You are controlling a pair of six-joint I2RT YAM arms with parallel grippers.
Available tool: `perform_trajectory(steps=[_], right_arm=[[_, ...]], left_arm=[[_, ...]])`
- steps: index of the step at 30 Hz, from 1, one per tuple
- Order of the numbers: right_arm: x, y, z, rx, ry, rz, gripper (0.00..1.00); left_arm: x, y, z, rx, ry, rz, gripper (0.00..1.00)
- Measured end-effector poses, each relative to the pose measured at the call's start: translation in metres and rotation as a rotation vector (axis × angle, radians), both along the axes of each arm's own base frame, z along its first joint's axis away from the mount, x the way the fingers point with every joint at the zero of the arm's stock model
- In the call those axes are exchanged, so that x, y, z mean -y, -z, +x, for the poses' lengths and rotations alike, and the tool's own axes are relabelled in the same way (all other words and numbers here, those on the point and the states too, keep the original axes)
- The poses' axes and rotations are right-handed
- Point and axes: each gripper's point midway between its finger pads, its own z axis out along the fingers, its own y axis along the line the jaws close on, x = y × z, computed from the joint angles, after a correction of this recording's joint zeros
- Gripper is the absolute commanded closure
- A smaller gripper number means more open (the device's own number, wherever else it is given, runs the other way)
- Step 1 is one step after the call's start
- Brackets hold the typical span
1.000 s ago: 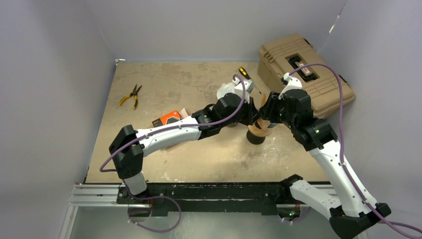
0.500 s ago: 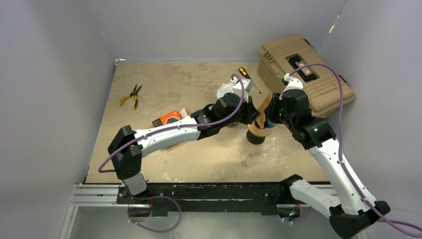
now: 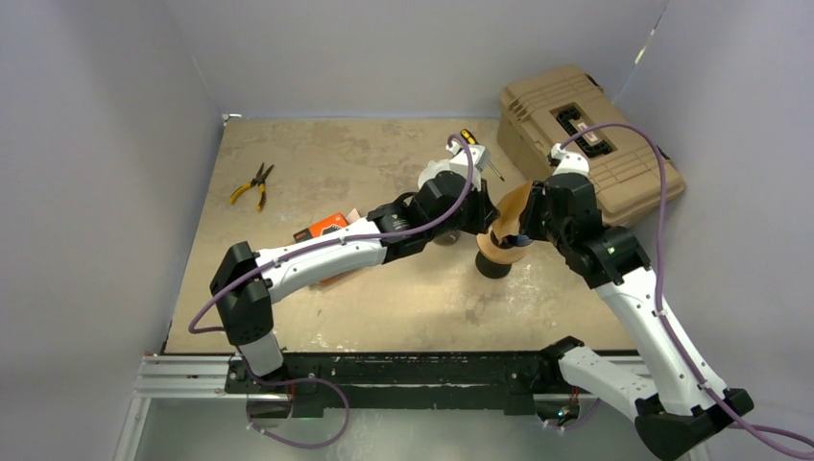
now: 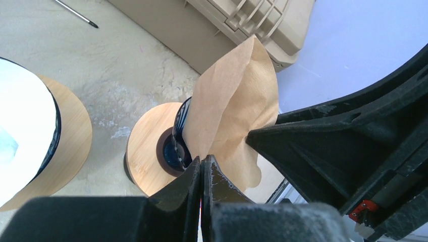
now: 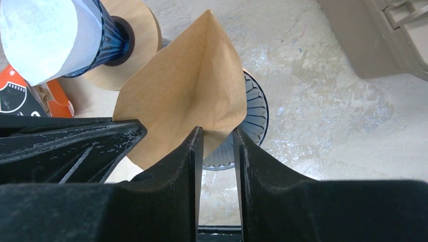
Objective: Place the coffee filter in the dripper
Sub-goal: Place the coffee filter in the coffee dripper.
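One brown filter (image 5: 186, 85), creased and half-opened, over the right of two drippers (image 5: 255, 113). Left pincer (image 4: 203, 160) pinches it; right pincer (image 5: 217, 130) narrowly parted.

The left gripper (image 4: 202, 166) and right gripper (image 5: 217, 138) crowd the top of the dripper (image 3: 496, 254), the filter (image 5: 192, 85) upright between them. A tan case (image 3: 586, 144) walls off its far right side; a second dripper (image 5: 108, 40) stands just left. Its near side is open table (image 3: 432, 307).
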Motion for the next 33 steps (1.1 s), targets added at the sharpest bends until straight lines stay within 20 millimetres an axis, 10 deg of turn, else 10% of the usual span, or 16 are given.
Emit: perform_trajectory(steps=[15,24,33], right_arm=[[-0.005,-0.028,0.002,0.036,-0.012,0.03,0.41],[-0.027,-0.037,0.016,0.073,-0.071,0.11,0.41],[-0.027,-0.03,0.018,0.061,-0.079,0.099,0.16]], left_arm=[[0.005,0.004,-0.002,-0.017,0.027,0.024,1.0],[0.015,0.002,-0.006,-0.037,0.056,-0.022,1.0],[0.015,0.004,-0.006,-0.047,0.05,-0.028,1.0]])
